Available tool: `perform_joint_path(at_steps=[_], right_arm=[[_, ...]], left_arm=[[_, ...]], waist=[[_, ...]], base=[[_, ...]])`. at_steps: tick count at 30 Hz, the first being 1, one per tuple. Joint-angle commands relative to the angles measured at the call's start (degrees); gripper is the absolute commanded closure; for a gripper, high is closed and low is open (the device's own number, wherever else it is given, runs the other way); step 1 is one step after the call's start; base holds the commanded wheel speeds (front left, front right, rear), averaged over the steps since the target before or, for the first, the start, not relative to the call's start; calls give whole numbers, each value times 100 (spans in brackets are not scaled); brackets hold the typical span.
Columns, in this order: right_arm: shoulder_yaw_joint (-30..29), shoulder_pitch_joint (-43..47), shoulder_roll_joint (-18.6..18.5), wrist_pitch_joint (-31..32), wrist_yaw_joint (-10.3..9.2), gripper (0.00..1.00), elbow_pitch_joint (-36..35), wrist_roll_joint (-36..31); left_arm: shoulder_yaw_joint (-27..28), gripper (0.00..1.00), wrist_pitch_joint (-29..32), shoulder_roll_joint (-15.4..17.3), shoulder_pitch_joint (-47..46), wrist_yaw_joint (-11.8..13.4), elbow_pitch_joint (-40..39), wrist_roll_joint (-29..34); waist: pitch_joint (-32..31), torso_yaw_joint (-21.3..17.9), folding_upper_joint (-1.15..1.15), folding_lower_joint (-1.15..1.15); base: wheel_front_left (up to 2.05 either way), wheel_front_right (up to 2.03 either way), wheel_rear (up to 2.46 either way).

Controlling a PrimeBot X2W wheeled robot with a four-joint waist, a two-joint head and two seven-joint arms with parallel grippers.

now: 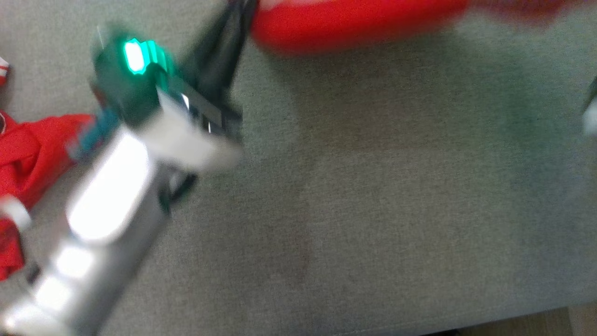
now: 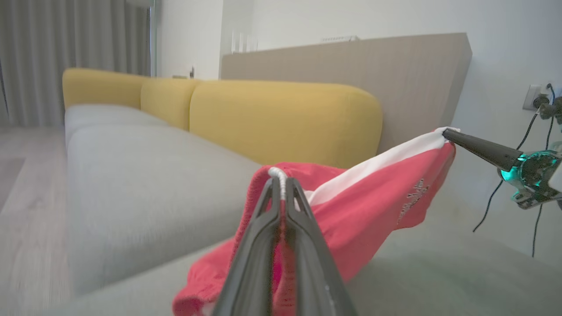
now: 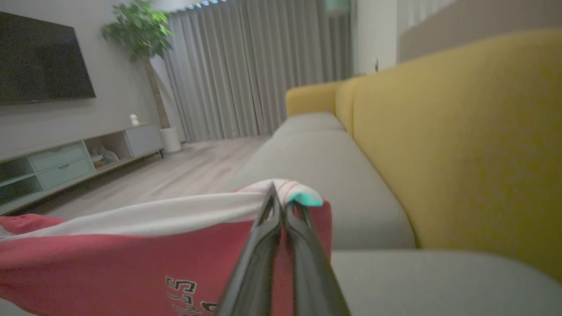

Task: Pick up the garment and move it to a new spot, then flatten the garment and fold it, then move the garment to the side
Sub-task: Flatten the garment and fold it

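1. A second red cloth [image 1: 28,154] lies crumpled on the sofa's grey seat [image 2: 131,184], toward the robot's left. If the carried piece is laid close to it, the 2 could overlap and tangle.
2. The left gripper [image 2: 281,181] has its jaws clamped shut on a bunched hem of the red garment [image 2: 360,206], with a white cord [image 2: 277,172] at the tips, above the seat. The pinch takes little cloth, so a sharp pull along the sofa could likely slip it free.
3. The red garment hangs stretched between the 2 grippers, over the seat and in front of the sofa's yellow back cushions [image 2: 281,118]. Its lower folds droop toward the seat; I cannot tell whether they touch. Dragged low, they could catch and bunch up.
4. The right gripper [image 3: 277,199] has its jaws pressed together on the end of the white band [image 3: 175,215], beside a patch of it lit teal by the gripper's light. If the arms spread too far over the sofa, this thin edge may pull out.
5. The garment looks thin, soft and limp, with a smooth white band along its upper edge and dark printed lettering [image 3: 189,289].
6. The seat is flat, coarse-woven fabric, and the cushions are plump and rounded. The grippers' fingers are long, dark, hard and tapering.
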Motion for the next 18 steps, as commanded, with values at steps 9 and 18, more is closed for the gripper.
perform_joint_path(at_steps=[9, 18], right_arm=[[-323, 2786, 420, 270, -3, 100, -977, 186], [-739, 4963, 582, 724, -3, 100, -2189, 567]], left_arm=[[488, 100, -22, -2, 2433, 9, -363, 713], [500, 100, -22, 52, 3890, 9, -427, 1049]], waist=[[-685, -138, 0, 1], [-1161, -55, 0, 1]], base=[[0, 0, 0], [0, 0, 0]])
